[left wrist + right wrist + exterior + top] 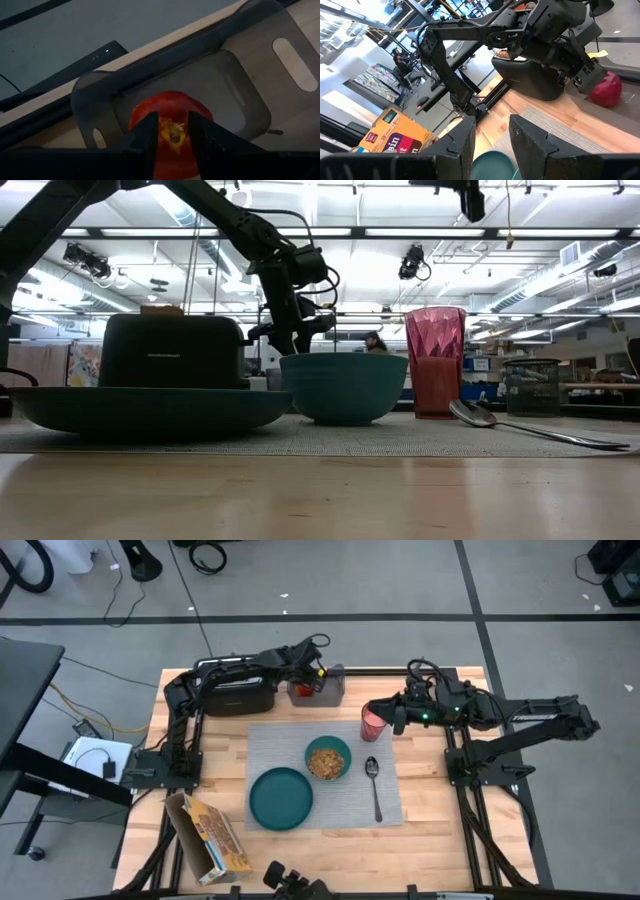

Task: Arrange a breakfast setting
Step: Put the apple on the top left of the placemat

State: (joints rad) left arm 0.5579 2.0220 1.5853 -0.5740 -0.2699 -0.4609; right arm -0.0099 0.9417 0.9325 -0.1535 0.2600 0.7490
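Observation:
A grey placemat (325,775) holds a teal plate (281,798), a teal bowl (328,758) with brown cereal and a metal spoon (373,780). The red cup (373,723) stands on the placemat's far right corner. The small red fruit (170,112) lies in the grey tray (240,100) at the table's far edge. My left gripper (173,120) points down over the fruit, fingers nearly together on either side of its stem hollow. My right gripper (390,720) is beside and above the cup, part open and empty. Toast shows at the top of the toaster. My left gripper comes at the fruit from above, its fingertips (152,125) over the fruit's top beside the stem hollow (173,131). I cannot tell whether they touch it. The fruit rests in the tray.
The black toaster (238,695) stands left of the tray at the far edge. An open cereal box (210,835) lies at the near left. Bare wood shows right of the placemat (430,790) and along the near edge.

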